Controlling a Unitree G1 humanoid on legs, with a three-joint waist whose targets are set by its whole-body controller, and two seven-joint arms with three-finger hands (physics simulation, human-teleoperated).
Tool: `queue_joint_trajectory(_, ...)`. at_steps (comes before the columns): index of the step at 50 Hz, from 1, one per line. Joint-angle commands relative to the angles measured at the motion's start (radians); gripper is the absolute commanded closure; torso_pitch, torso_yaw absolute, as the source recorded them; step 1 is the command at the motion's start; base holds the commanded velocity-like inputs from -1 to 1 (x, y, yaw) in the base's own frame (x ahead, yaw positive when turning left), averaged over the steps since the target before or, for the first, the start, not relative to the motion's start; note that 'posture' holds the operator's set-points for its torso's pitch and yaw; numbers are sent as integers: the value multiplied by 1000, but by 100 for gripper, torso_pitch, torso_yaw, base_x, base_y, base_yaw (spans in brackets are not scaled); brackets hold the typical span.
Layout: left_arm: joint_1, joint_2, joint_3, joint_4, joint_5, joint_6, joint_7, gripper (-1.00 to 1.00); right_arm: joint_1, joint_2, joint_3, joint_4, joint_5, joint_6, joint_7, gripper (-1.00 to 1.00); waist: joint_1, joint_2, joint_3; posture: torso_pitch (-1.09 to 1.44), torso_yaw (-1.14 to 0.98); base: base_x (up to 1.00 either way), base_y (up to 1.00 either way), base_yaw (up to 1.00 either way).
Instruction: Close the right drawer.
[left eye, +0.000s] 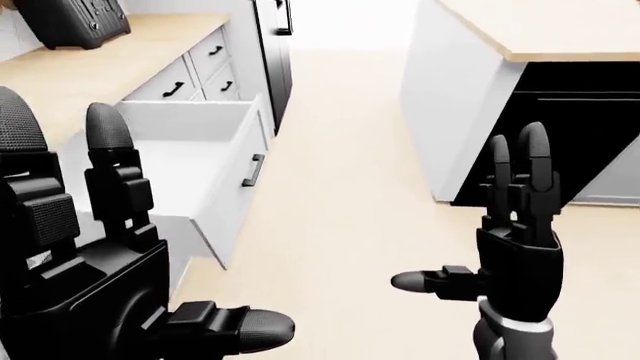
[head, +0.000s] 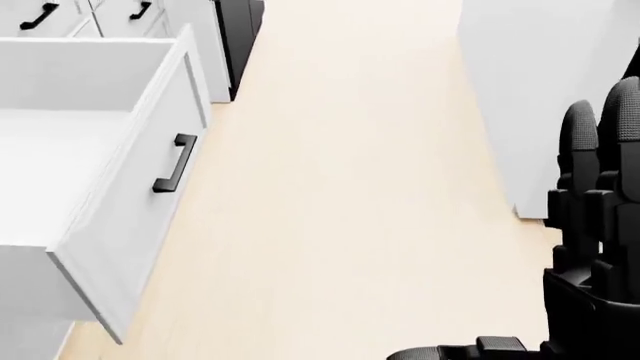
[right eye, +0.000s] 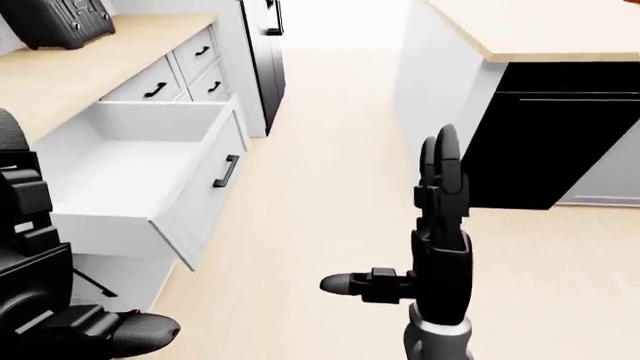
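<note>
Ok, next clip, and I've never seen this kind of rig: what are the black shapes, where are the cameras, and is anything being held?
These are simulator renders from three cameras on a humanoid robot's head, all looking out over its own arms. The black shapes are its three-finger hands: the left hand fills the left of the left-eye view, and the right hand stands upright, fingers close together. Neither holds anything. The head view looks steeply down at the floor. At left a white drawer with a black handle is pulled out and looks empty. Above it runs a wooden counter with a dark appliance on it. At right stands a kitchen island.
</note>
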Motion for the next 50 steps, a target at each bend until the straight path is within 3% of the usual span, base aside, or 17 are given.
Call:
queue_joint_trajectory(1, -5, 3, 5, -19, -2, -25, 1, -100, -11, 1, 9, -37, -1, -26, 3, -100, 1, -3, 1, 0, 0, 0, 50, 0)
queue_joint_trajectory(4, -3, 3, 4, -18, -2, -28, 1, -100, -11, 1, 10, -36, -2, -25, 4, -100, -1, 49, 1, 0, 0, 0, 52, 0)
queue_joint_trajectory(5, -4, 3, 4, -22, -1, -24, 1, -100, -5, 2, 13, -39, -3, -31, 4, -100, 0, 83, -11, 0, 0, 0, 52, 0)
queue_joint_trajectory(6, -4, 3, 3, -22, -1, -22, 2, -100, -4, 3, 15, -41, -4, -30, 3, -100, 7, 139, -28, 0, 0, 0, 52, 0)
queue_joint_trajectory(7, -3, 3, 1, -23, 1, -22, 1, -100, -8, 2, 14, -40, -5, -28, 4, -100, 15, 91, -11, 0, 0, 0, 52, 0)
queue_joint_trajectory(20, -2, 5, -1, -20, 1, -30, -3, -100, 5, 2, 30, -33, -21, -48, -5, -100, 13, 5, 8, 0, 0, 4, 41, 0)
queue_joint_trajectory(23, 0, 5, -1, -17, 1, -34, -4, -100, 8, 2, 30, -35, -20, -50, -5, -100, 10, -36, -1, 0, 0, 4, 40, 0)
queue_joint_trajectory(25, 1, 5, -1, -17, 0, -35, -4, -100, 11, 2, 32, -34, -22, -53, -5, -100, -1, -11, 8, 0, 0, 5, 40, 0)
queue_joint_trajectory(28, 3, 5, -1, -16, 0, -38, -5, -100, 7, 1, 30, -35, -20, -48, -5, -100, 5, -27, -10, 0, 0, 4, 39, 0)
queue_joint_trajectory(33, 7, 4, -1, -9, -2, -48, -7, -100, 10, 1, 29, -40, -17, -47, -4, -100, 1, 41, 10, 0, 0, 7, 38, 0)
queue_joint_trajectory(34, 7, 4, -2, -9, -2, -49, -7, -100, 10, 1, 28, -40, -17, -47, -4, -100, 1, 75, -4, 0, 0, 7, 37, 0)
queue_joint_trajectory(35, 6, 4, -1, -9, -2, -47, -7, -100, 12, 2, 31, -39, -19, -49, -5, -100, 9, 131, -21, 0, 0, 8, 37, 0)
queue_joint_trajectory(36, 5, 5, 0, -10, -1, -46, -6, -100, 16, 2, 32, -42, -19, -51, -5, -100, 17, 89, -7, 0, 0, 7, 38, 0)
queue_joint_trajectory(37, 4, 4, 0, -11, -1, -44, -6, -100, 15, 2, 31, -43, -19, -49, -5, -100, 18, 91, 1, 0, 0, 9, 37, 0)
queue_joint_trajectory(45, -2, 5, -3, -23, 3, -23, -1, -100, 24, 2, 30, -50, -15, -50, -3, -100, 22, 9, 12, 0, 0, 8, 37, 0)
queue_joint_trajectory(48, -4, 4, -3, -18, 4, -26, 0, -100, 34, 4, 32, -55, -17, -55, -3, -100, 20, -46, 4, 0, 0, 7, 37, 0)
queue_joint_trajectory(50, -2, 5, -6, -16, 6, -30, -1, -100, 29, 2, 30, -54, -15, -51, -2, -100, 4, -22, 6, 0, 0, 7, 37, 0)
